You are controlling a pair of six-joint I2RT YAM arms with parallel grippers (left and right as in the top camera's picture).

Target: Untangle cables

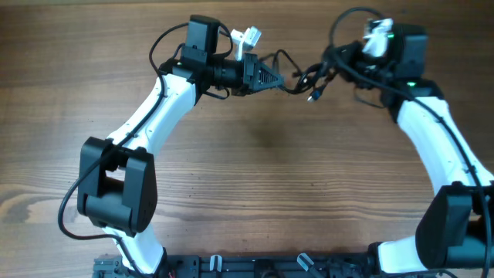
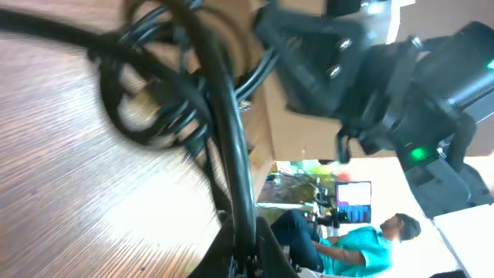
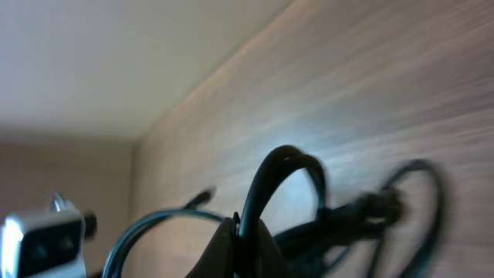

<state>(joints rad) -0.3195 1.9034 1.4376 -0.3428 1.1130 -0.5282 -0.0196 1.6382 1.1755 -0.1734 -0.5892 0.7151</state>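
The cables (image 1: 302, 80) are a tangled bundle of thin black loops stretched between both grippers at the table's far edge. One plug hangs down from the bundle. My left gripper (image 1: 279, 79) is shut on a cable strand at the bundle's left side. In the left wrist view the strand (image 2: 231, 147) runs up from between the fingers (image 2: 245, 259) into the knotted loops. My right gripper (image 1: 333, 63) is shut on the bundle's right side. In the right wrist view a cable loop (image 3: 279, 166) arches up from between the shut fingers (image 3: 243, 235).
The wooden table (image 1: 255, 170) spreads below the grippers. A white connector (image 1: 248, 36) sticks out near the left arm's wrist. The thicker arm wiring loops above both wrists. The arm bases stand at the near edge.
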